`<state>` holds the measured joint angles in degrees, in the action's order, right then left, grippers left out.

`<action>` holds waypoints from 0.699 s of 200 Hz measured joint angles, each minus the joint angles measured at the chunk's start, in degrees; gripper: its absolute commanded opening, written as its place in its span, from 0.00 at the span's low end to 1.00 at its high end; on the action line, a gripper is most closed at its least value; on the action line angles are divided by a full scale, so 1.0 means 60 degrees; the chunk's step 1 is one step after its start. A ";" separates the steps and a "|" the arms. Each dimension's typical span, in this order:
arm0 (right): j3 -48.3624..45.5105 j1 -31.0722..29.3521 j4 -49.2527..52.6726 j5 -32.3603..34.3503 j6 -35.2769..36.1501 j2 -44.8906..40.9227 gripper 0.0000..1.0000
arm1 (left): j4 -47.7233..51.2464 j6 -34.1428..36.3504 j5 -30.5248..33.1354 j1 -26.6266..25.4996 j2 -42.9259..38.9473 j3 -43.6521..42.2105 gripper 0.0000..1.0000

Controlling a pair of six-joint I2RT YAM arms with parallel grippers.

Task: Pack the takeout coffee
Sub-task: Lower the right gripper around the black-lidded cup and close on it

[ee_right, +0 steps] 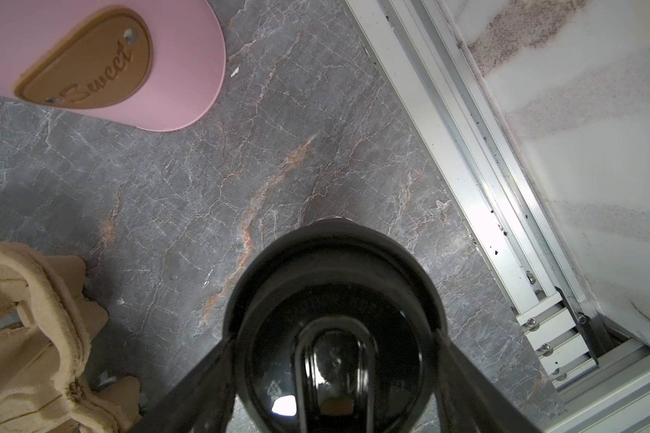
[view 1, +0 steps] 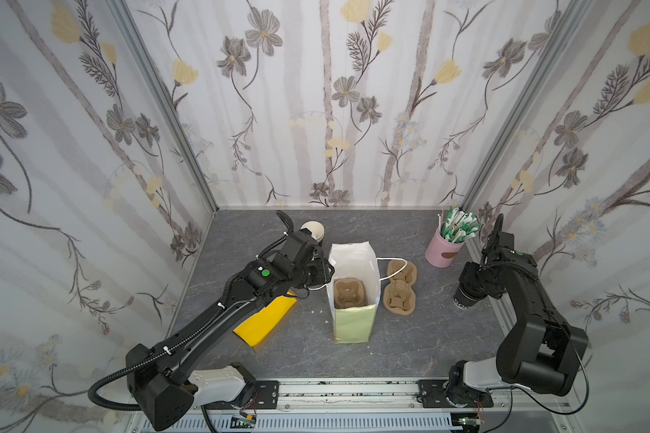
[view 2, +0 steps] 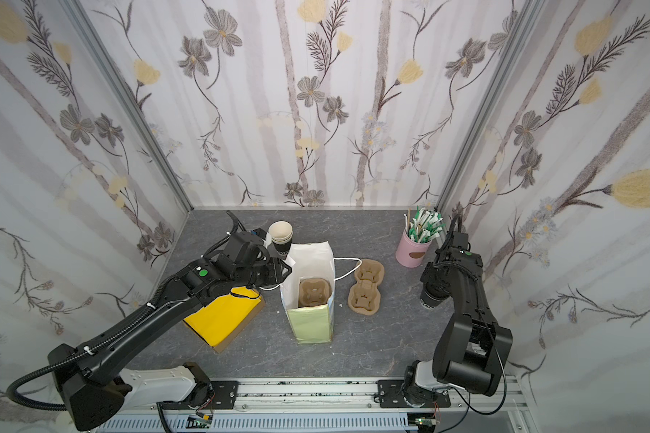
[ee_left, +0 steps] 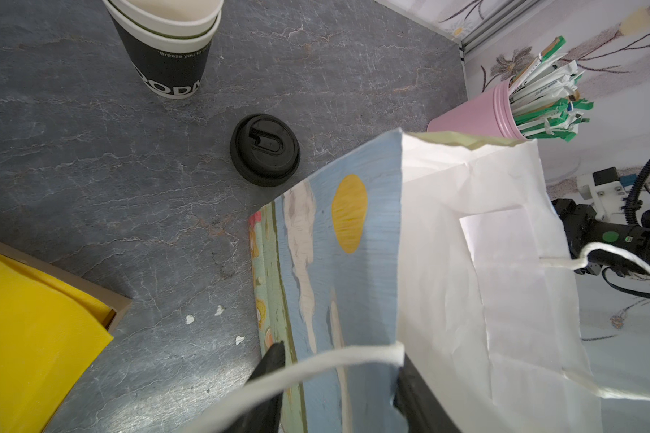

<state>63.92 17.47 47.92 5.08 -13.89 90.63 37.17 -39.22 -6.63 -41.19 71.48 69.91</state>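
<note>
Top views, landmark: paper bag [view 1: 353, 322] stands open mid-table with a pulp carrier [view 1: 349, 293] down inside it.
Top views, takeout coffee [view 1: 465, 300]: upright on the table, well to the right of the bag and outside it.
Top views, right gripper [view 1: 473, 289]: directly over the cup's top; the wrist hides its jaws here.
Top views, left gripper [view 2: 286, 268]: at the bag's left rim.
Top views, other items: cup stack [view 1: 313, 230] just behind the bag's back-left corner; loose carriers [view 1: 400, 286] just right of the bag; pink tin [view 1: 443, 253] further right and back; yellow napkins [view 1: 265, 320] to the bag's front-left.
Left wrist, jaws: part-open, one of the fingers [ee_left: 274, 371] outside the bag's painted wall and the other inside against the white lining, with a handle cord [ee_left: 334, 360] crossing between.
Left wrist, spare lid [ee_left: 265, 150]: flat on the table close beside the bag.
Right wrist, sip lid [ee_right: 334, 318]: seated on the cup.
Right wrist, jaws: spread wide, one finger at each flank of the lid; cannot tell whether they press it.
</note>
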 measured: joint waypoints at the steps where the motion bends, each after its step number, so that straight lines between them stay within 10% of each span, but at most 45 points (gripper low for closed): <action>1: 0.0004 0.0000 0.0000 0.0000 0.0000 0.0000 0.78 | 0.0000 0.0000 0.0000 0.0000 0.0004 0.0000 0.47; 140: -0.0313 0.0000 -0.0372 0.0040 0.0007 -0.0055 0.75 | 0.0000 -0.0113 -0.0004 0.0000 0.0040 0.0004 0.47</action>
<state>62.04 17.47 45.69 5.32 -13.85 90.30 37.17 -39.90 -6.66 -41.19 71.72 69.93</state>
